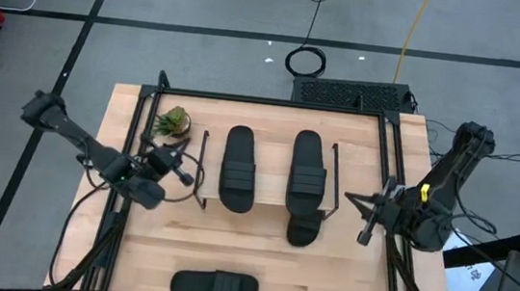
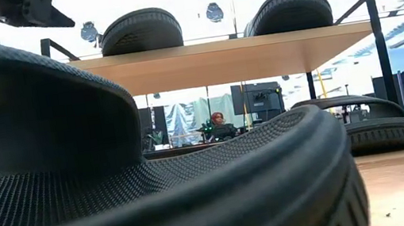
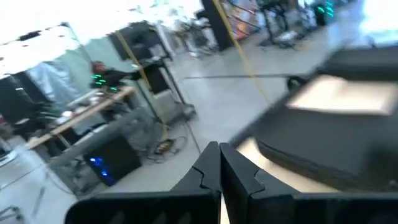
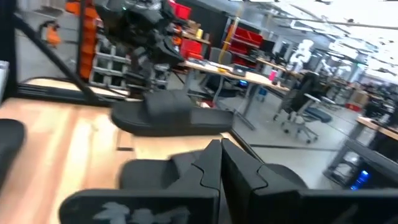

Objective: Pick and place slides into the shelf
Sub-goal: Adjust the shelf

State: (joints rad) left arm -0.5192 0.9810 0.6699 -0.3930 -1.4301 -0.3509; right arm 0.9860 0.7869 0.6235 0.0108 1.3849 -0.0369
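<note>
Looking straight down, two slides lie on the shelf, a third pokes out below at six o'clock, and a fourth lies apart near the table edge. Left claw sits closed at nine o'clock of the shelf, right claw closed at three o'clock, both empty. At table height, one slide fills the foreground. Wrist views show pressed-together fingers.

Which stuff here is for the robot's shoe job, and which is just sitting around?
For the job:
- slides: two on the shelf, one under it, one on the table
- shelf

Just sitting around:
- little plant
- paper
</note>
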